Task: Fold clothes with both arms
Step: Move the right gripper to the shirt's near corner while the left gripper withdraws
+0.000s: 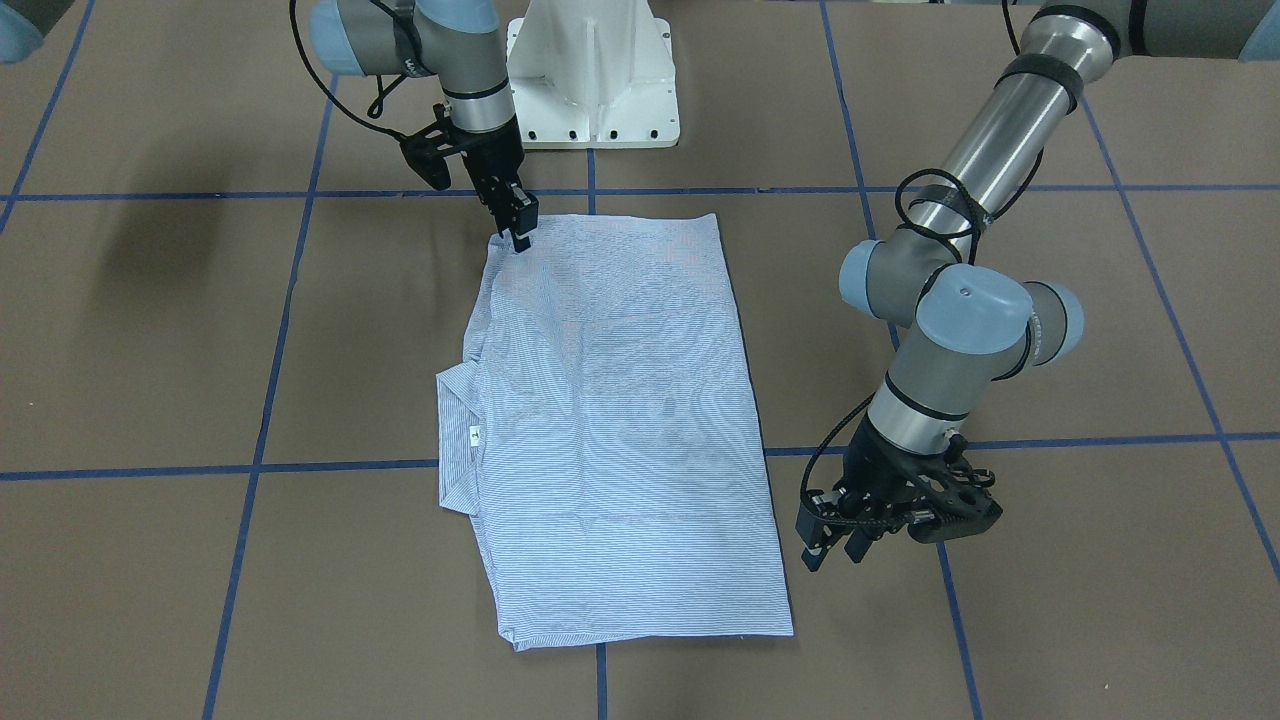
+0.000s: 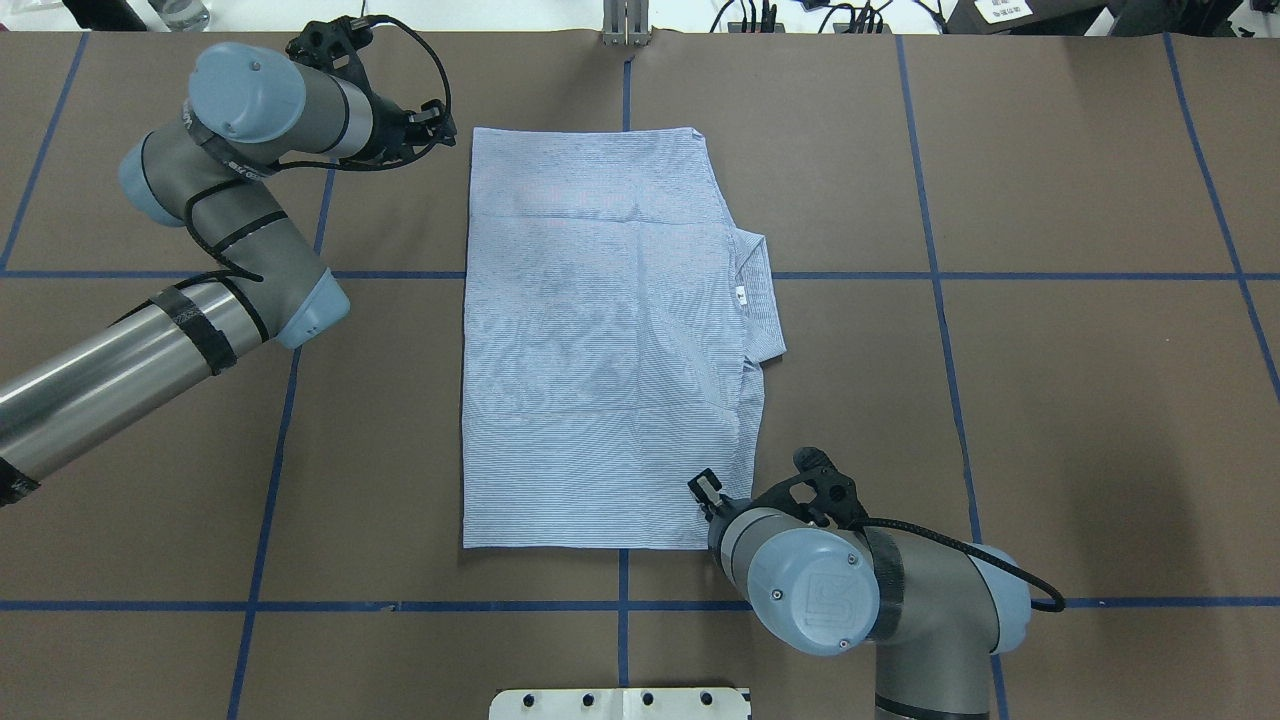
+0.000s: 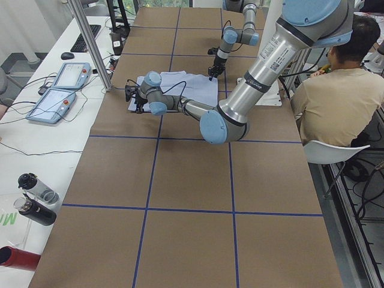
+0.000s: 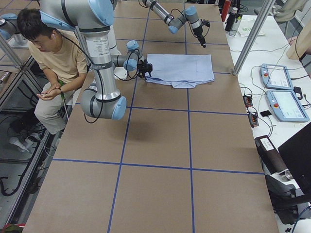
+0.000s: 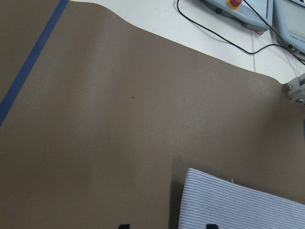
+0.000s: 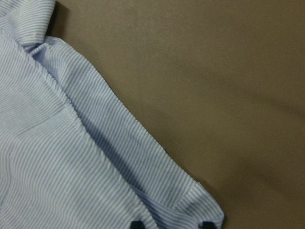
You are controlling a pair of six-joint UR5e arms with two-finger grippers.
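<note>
Big brown tabletop (image 2: 1050,400), and the shirt (image 2: 590,350) lies flat on it, already folded into a long rectangle. The two tools are at diagonally opposite corners of it. It looks like thin, light, floppy cotton, so I'd expect it to sag and slide unless two corners get pinched together. Corners or hem are the place to grab, not the middle.

The right tool (image 1: 520,235) is down at the corner nearest the robot, fingers apart with cloth between them. I can't quite tell if it's touching yet. The left tool (image 1: 833,555) hovers just beside the far hem corner, spread open and holding nothing. The collar (image 2: 760,300) pokes out on the right tool's side.

The only containers I can spot are bottles (image 3: 37,187) on the side bench, contents unclear.
</note>
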